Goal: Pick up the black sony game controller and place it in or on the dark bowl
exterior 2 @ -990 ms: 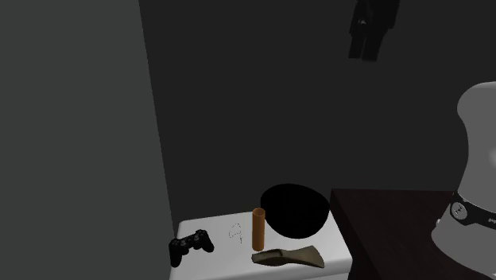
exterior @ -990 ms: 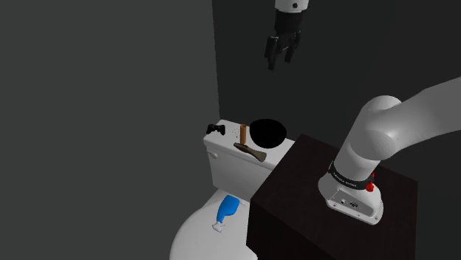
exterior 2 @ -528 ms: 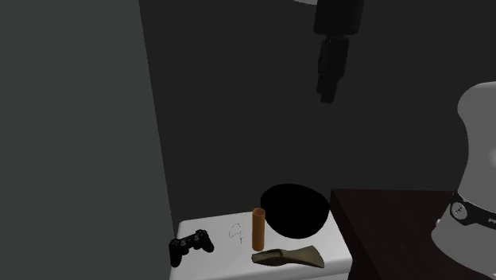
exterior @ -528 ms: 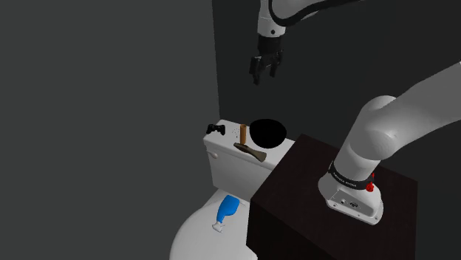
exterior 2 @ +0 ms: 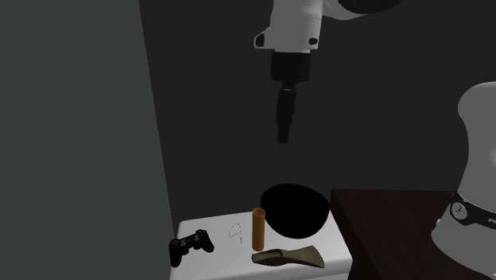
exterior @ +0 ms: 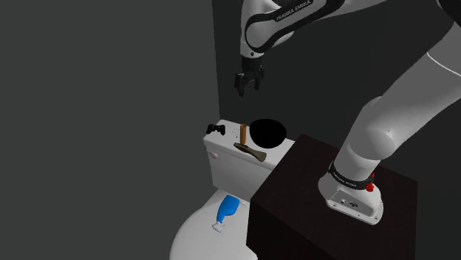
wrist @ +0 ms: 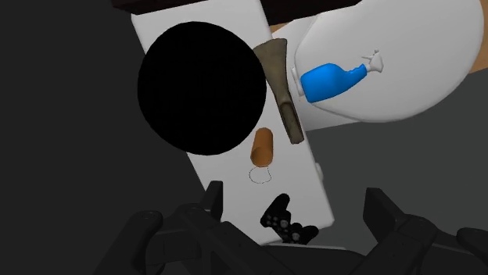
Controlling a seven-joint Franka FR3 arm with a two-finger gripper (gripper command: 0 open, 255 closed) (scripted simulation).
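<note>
Lowered and carried toward the shoulder view's left over the last second, the gripper point(exterior: 245, 83) is now seen hanging well above the things on the toilet tank point(exterior: 227, 168). Nothing is held: its fingers point(wrist: 213, 197) stand apart (the gap is plain in the wrist view). Nothing else has been shifted.

The white arm point(exterior: 414, 81) is bent up and over from the dark stand point(exterior: 295, 193), which is set just beside the white toilet. On the closed toilet lid point(exterior: 193, 235) a blue bottle point(exterior: 225, 213) is laid on its side.

On the tank's flat top the black bowl point(exterior 2: 294, 211) is placed at the end nearest the stand. A brownish hatchet-like tool point(exterior 2: 288, 258) is laid flat along the front edge, just beside the bowl. An orange-brown cylinder point(exterior 2: 257, 228) is stood upright between the bowl and the far end, near the tool's handle.

The black game controller point(exterior 2: 189, 246) is found at the tank's opposite end from the bowl, well apart from it, resting flat near the corner. In the wrist view it is seen low between the two open fingers, untouched.
</note>
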